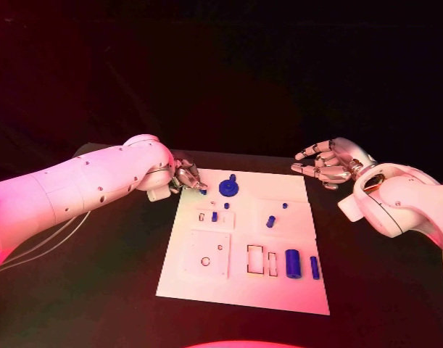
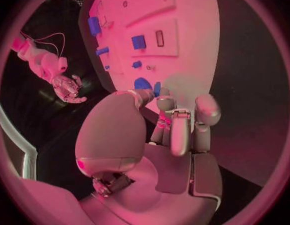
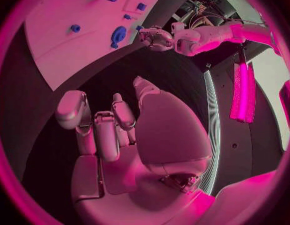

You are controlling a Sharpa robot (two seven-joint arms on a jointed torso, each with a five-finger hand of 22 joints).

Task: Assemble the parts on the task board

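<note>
White rectangular task board (image 1: 244,286) carries small blue parts. Left hand (image 1: 187,177) fingers curled, holding a small blue part, beside round blue disc part (image 1: 228,190). Right hand (image 1: 329,164) fingers apart, empty.

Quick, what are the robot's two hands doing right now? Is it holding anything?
Left hand: at the far left corner of the task board, fingers curled, holding a small blue part.
Right hand: off the board, fingers loosely curled, holding nothing.
</note>
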